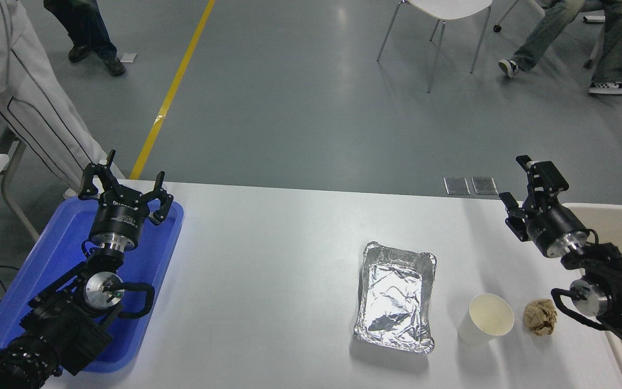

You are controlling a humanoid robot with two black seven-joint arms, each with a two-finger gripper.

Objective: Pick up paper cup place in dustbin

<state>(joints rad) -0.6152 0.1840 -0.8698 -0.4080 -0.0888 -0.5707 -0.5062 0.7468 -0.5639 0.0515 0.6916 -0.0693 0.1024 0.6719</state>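
The white paper cup (487,320) stands upright on the table near its front right, cream inside showing. The beige dustbin (621,224) sits at the table's right edge, partly cut off by the frame and by my right arm. My right gripper (521,183) hovers open and empty over the table's far right, well behind the cup and just left of the dustbin's rim. My left gripper (124,182) is parked open over the blue tray at the left.
A crinkled foil tray (396,295) lies just left of the cup and a crumpled brown paper ball (540,317) just right of it. A blue tray (57,259) is under the left arm. People and a white chair (440,16) are beyond the table.
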